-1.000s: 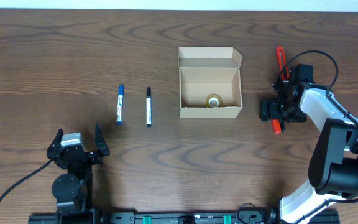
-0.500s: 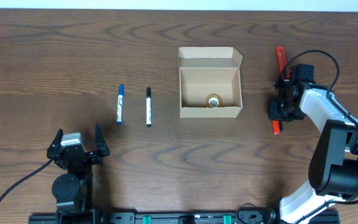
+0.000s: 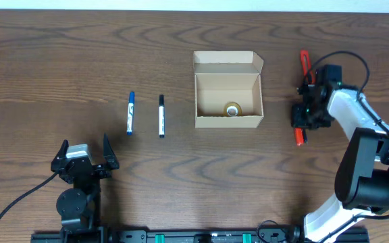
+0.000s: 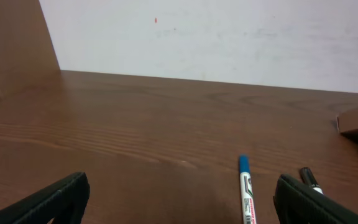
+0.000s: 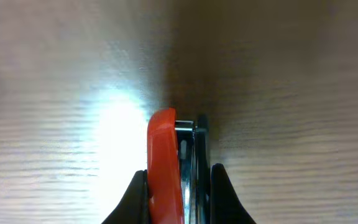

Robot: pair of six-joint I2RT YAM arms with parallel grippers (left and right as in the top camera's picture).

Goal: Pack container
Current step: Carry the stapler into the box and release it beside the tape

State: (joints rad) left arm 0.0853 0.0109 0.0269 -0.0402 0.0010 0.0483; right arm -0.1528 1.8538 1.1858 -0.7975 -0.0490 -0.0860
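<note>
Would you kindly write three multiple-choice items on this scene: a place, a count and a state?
1. Relative to the container, the blue marker and black marker lie: A on its left-arm side; B inside it; C on its flap.
2. Markers on the table: A one; B two; C four.
3. The right hand is: A open above the container; B open and empty; C shut on the red stapler.
Answers: 1 A, both lie on bare wood beside it; 2 B, one blue, one black; 3 C, the hand pinches the stapler from both sides.
</note>
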